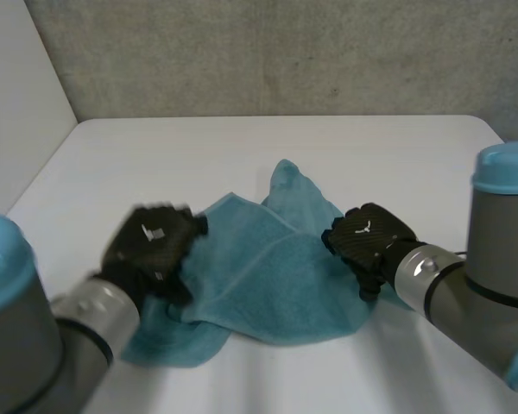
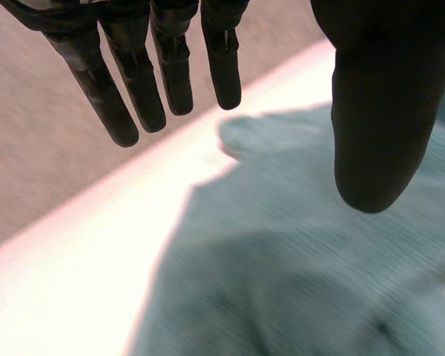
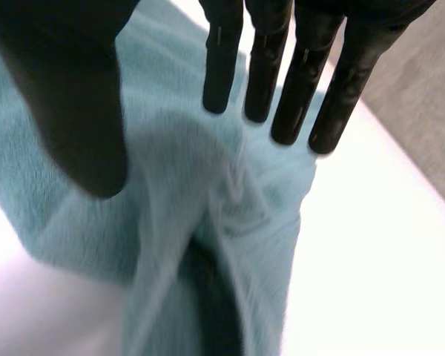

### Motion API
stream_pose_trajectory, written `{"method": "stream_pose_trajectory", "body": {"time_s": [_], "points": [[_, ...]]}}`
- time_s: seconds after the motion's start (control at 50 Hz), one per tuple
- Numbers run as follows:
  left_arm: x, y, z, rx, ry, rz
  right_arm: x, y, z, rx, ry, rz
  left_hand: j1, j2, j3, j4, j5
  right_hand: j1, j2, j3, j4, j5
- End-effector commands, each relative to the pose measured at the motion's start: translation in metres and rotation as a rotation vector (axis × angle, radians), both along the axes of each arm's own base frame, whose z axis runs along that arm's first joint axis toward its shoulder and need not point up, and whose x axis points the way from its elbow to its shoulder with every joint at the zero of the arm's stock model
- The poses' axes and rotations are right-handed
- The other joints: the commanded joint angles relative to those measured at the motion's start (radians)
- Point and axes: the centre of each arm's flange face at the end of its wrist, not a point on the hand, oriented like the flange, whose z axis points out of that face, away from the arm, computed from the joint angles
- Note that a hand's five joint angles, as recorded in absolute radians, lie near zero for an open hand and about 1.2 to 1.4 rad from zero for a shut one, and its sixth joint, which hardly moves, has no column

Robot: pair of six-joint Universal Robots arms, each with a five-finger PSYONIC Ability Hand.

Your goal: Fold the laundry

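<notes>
One teal terry-cloth towel (image 1: 268,276) lies crumpled on the white table (image 1: 155,155), a little nearer than the middle. It is one loose layer with a diagonal crease running across it. One corner pokes up and away on the far side, and a rumpled lobe spreads out at the near left.

There are two black robot hands, one on each side of the cloth. The left hand (image 1: 151,250) sits over the towel's left edge, near the far-left corner. In the left wrist view the fingers (image 2: 170,74) are straight and spread and the thumb stands apart. Nothing is pinched, and the towel (image 2: 282,267) lies under the palm with bare table (image 2: 74,259) beyond the fingertips.

The right hand (image 1: 367,237) sits at the towel's right edge. In the right wrist view its fingers (image 3: 263,74) are also straight and relaxed, with the thumb well apart from them, so it grips nothing. A raised fold of towel (image 3: 230,208) bulges up between thumb and fingers, with a dark hollow under the fold. Whether the fingertips touch the cloth, cannot tell.

Two grey arms with light-blue caps come in from the near corners, the left arm (image 1: 69,336) and the right arm (image 1: 475,285). One grey rough wall (image 1: 285,52) stands behind the far edge of the table.
</notes>
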Motion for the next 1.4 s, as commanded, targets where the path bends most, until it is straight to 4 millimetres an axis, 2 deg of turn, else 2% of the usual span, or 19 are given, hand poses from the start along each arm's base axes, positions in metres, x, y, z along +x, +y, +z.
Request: {"method": "stream_pose_trajectory", "body": {"time_s": [0.02,0.16,0.36,0.48,0.64,0.76,0.86,1.06,1.22,1.4], "points": [[0.001,-0.034,0.027,-0.083,0.071,0.005,-0.007,0.005,0.029,-0.061,-0.086,0.018,0.006,0.018,0.016,0.028,0.034,-0.166,-0.242,-0.249,-0.249,-0.254],[-0.025,-0.052,-0.002,0.004,0.06,-0.131,-0.026,-0.015,0.036,-0.049,-0.165,-0.099,0.026,0.038,0.037,0.049,0.054,-0.177,-0.253,-0.261,-0.26,-0.266],[-0.07,-0.083,-0.021,0.031,0.098,-0.323,-0.054,-0.034,0.022,0.0,-0.191,-0.241,0.032,0.044,0.043,0.055,0.06,-0.172,-0.248,-0.255,-0.255,-0.26],[-0.096,-0.103,-0.036,0.025,0.123,-0.424,-0.067,-0.036,0.017,0.003,-0.186,-0.288,0.029,0.041,0.04,0.052,0.057,-0.172,-0.248,-0.255,-0.255,-0.26],[-0.123,-0.109,-0.068,0.047,0.118,-0.494,-0.074,-0.026,0.004,0.045,-0.167,-0.299,0.035,0.047,0.046,0.058,0.063,-0.172,-0.248,-0.255,-0.255,-0.26],[-0.13,-0.117,-0.09,0.088,0.101,-0.492,-0.079,-0.024,-0.005,0.058,-0.162,-0.313,0.056,0.067,0.066,0.078,0.083,-0.172,-0.248,-0.255,-0.255,-0.26],[-0.132,-0.12,-0.095,0.114,0.089,-0.487,-0.079,-0.024,-0.006,0.052,-0.161,-0.311,0.155,0.167,0.166,0.178,0.183,-0.172,-0.248,-0.255,-0.255,-0.26],[-0.132,-0.116,-0.099,0.13,0.055,-0.498,-0.079,-0.025,-0.006,0.046,-0.163,-0.31,0.25,0.261,0.26,0.272,0.277,-0.172,-0.248,-0.255,-0.255,-0.26],[-0.131,-0.115,-0.109,0.115,-0.018,-0.516,-0.079,-0.024,-0.008,0.052,-0.161,-0.308,0.176,0.188,0.187,0.199,0.204,-0.166,-0.242,-0.249,-0.249,-0.254],[-0.13,-0.115,-0.11,0.116,-0.023,-0.517,-0.078,-0.022,-0.009,0.056,-0.159,-0.307,0.194,0.205,0.204,0.216,0.221,-0.163,-0.239,-0.246,-0.246,-0.251]]}}
